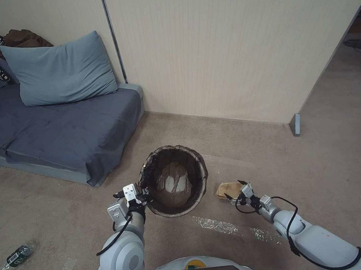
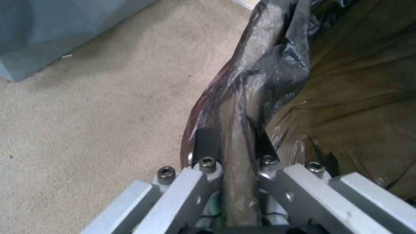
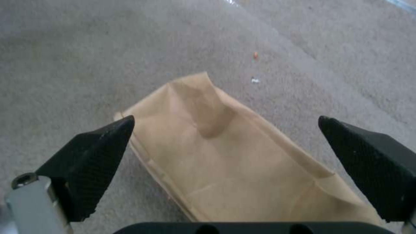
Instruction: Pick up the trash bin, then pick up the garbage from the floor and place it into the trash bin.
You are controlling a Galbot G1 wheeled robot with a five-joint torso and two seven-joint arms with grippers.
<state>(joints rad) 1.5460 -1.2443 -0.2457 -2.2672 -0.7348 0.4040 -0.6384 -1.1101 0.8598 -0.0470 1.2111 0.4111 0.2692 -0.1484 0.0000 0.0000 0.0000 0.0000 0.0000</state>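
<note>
The trash bin [image 1: 174, 180], a round bucket lined with a dark brown bag, sits just ahead of me on the carpet. My left gripper [image 1: 143, 197] is shut on the trash bin's near-left rim, and the left wrist view shows the lined rim [image 2: 242, 107] clamped between the jaws. A tan paper bag [image 1: 227, 189] lies flat on the floor right of the bin. My right gripper [image 1: 234, 192] hangs open just above it, and its black fingertips [image 3: 102, 143] straddle the tan paper bag [image 3: 234, 156]. A green-labelled plastic bottle [image 1: 17, 256] lies on the floor far left.
A low grey sofa [image 1: 59, 130] with a blue pillow [image 1: 59, 70] stands at the left, close behind the bin. A beige wall [image 1: 231, 43] runs across the back, with an opening at the right. Shiny tape strips [image 1: 218, 225] mark the carpet near me.
</note>
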